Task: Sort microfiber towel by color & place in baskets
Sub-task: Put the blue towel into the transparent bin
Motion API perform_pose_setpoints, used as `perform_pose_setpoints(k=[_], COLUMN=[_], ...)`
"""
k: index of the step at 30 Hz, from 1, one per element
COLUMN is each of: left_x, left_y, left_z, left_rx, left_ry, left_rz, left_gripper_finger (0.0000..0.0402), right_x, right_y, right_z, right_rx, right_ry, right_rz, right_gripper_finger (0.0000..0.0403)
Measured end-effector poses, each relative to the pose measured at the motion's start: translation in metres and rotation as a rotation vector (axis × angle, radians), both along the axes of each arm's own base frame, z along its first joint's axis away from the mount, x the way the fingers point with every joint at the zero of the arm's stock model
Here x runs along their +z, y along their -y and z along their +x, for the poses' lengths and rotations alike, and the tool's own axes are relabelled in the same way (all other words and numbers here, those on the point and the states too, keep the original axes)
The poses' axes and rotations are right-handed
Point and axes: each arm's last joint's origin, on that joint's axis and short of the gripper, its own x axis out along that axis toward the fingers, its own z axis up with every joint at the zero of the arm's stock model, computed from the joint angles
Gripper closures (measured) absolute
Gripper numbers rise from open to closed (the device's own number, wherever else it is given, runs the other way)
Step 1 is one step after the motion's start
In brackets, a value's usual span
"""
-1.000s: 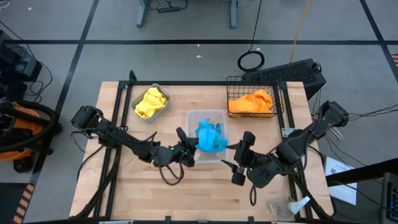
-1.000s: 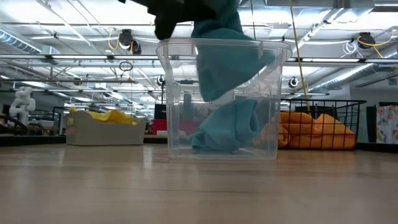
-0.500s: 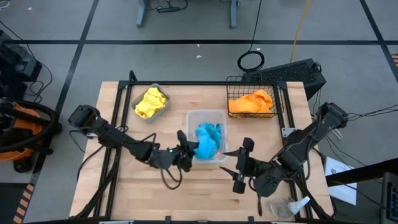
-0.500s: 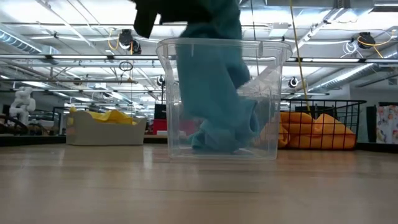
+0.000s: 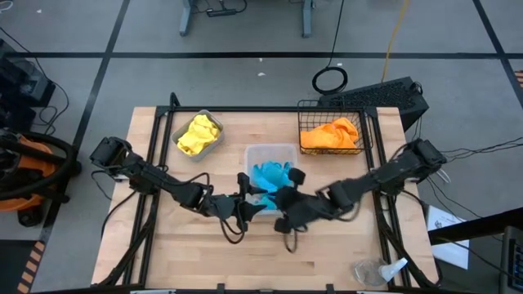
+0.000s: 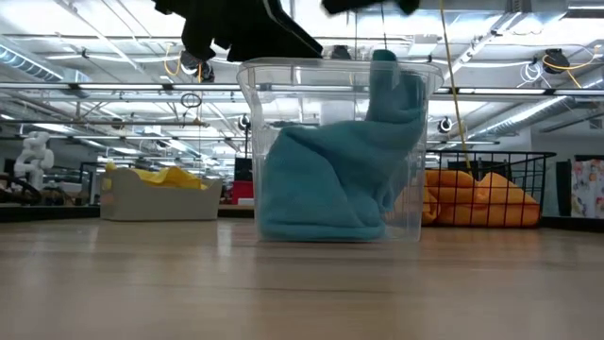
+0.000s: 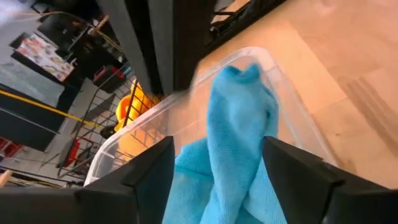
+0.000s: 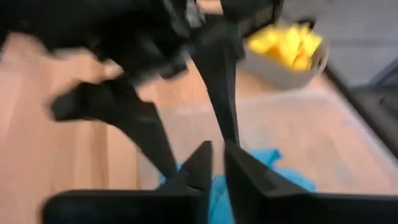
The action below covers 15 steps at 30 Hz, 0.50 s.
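A clear plastic bottle [image 5: 378, 271] lies near the wooden table's [image 5: 188, 249] corner.

Both dark arms reach in low toward the middle of the high view; the left claw [image 5: 245, 194], coming from the left edge, has its fingers [image 7: 140, 180] spread wide; the right claw [image 5: 282, 196], coming from the right, has its fingers [image 8: 202, 165] nearly together, with only a thin gap between them.

Three baskets [image 5: 198, 135] (each holding towels [image 5: 268, 176]), two claws [image 5: 243, 200].
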Motion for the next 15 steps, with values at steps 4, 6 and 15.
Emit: perform_pose_setpoints(k=[4, 6, 15], left_x=[0.000, 0.001, 0.026], left_y=[0.004, 0.007, 0.020], left_z=[-0.003, -0.006, -0.029], left_rx=[0.039, 0.060, 0.063], left_ry=[0.003, -0.002, 0.041], left_rz=[0.030, 0.068, 0.089], left_gripper_finger=[0.0149, 0.0148, 0.0148], right_x=[-0.018, -0.023, -0.001], right_y=[0.021, 0.027, 0.029], right_z=[0.011, 0.010, -0.007], right_rx=[-0.025, -0.050, -0.024], right_ry=[-0.104, -0.153, -0.223], right_rz=[0.072, 0.094, 0.305], right_gripper_finger=[0.0392, 0.0386, 0.0401])
